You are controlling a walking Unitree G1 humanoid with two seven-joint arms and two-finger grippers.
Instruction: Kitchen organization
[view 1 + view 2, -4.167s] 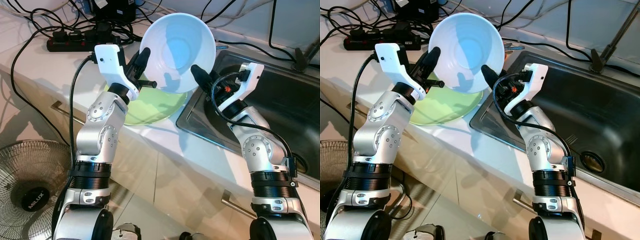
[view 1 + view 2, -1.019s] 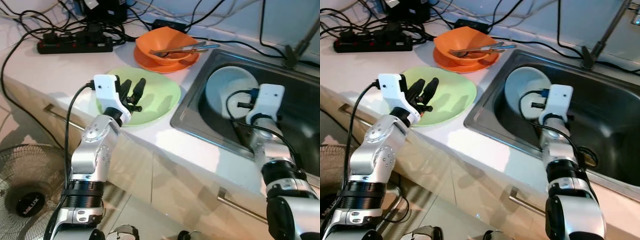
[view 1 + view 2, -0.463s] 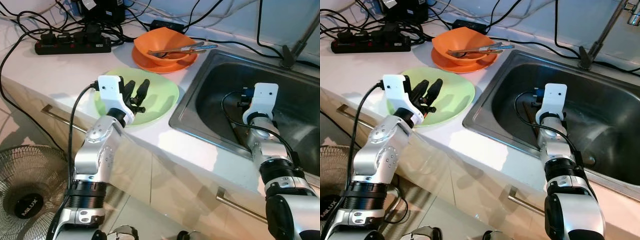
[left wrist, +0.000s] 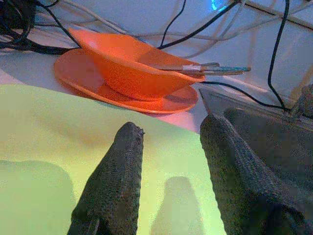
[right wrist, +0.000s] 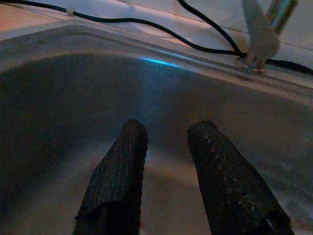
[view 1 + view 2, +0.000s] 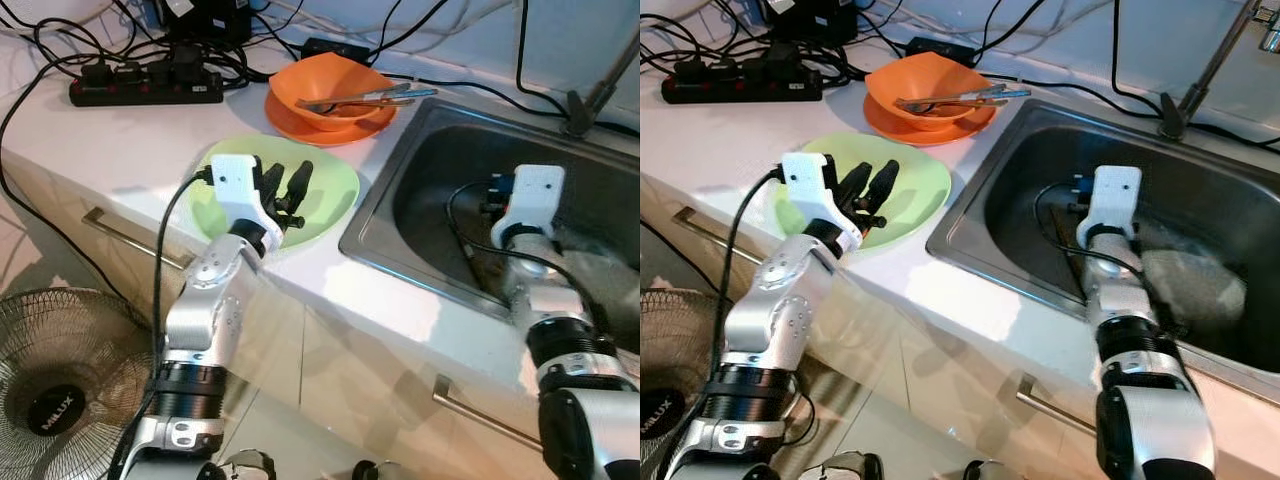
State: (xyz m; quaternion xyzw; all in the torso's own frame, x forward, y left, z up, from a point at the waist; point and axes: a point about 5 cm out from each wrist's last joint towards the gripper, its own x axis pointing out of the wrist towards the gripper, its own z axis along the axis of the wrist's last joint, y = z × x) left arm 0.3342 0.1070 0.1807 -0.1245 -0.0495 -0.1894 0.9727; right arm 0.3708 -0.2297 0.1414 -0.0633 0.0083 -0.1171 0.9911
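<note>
My left gripper (image 6: 285,185) hovers open just above a light green plate (image 6: 330,195) on the white counter; in the left wrist view its fingers (image 4: 117,181) are spread over the plate (image 4: 44,132) with nothing between them. Behind the plate stands an orange bowl (image 6: 335,85) on an orange plate, with cutlery (image 4: 205,68) across it. My right arm's white wrist (image 6: 530,195) reaches down into the steel sink (image 6: 425,135). There, the right gripper (image 5: 168,128) is open and empty. A pale blurred shape (image 6: 1190,285) lies at the sink's right; I cannot tell what it is.
A black power strip (image 6: 150,88) with tangled cables runs along the back of the counter. The tap's base (image 6: 578,100) stands behind the sink. Drawer handles (image 6: 130,232) stick out below the counter edge, and a floor fan (image 6: 55,400) stands at the lower left.
Four seconds ago both grippers held a white bowl up between them; one second ago it lay in the sink. Now both are free. The left gripper has shifted slightly right over the green plate.
</note>
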